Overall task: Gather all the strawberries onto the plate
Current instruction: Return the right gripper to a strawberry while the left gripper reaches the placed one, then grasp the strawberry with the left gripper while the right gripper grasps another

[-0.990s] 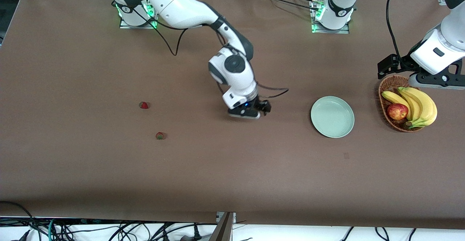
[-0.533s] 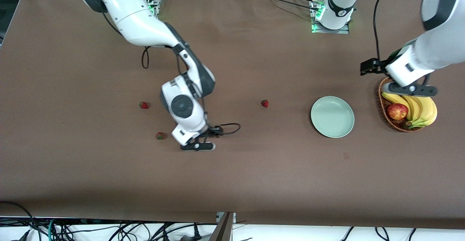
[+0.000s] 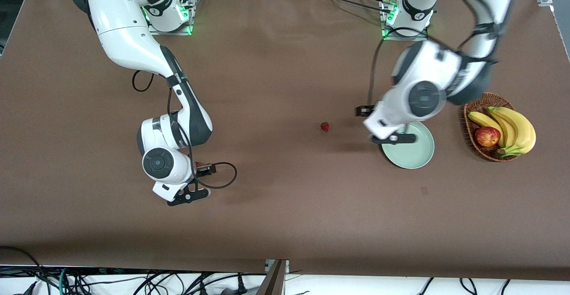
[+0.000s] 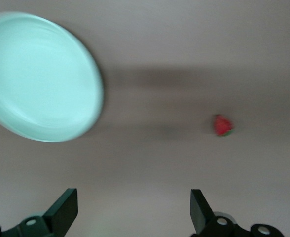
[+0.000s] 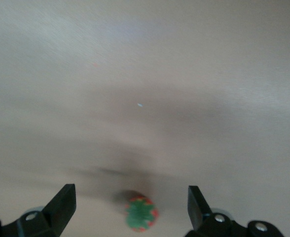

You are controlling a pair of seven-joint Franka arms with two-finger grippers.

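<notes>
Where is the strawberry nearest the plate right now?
In the front view the strawberry lies on the bare table mid-length, beside the plate toward the right arm's end, apart from it; the left wrist view shows the gap too.

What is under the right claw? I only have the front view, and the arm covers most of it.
Observer: A strawberry, green cap up, lies on the table under the gap of the open right claw, untouched.
Operator: Is the left claw open too?
Observer: Yes, the left claw is wide open and empty.
</notes>
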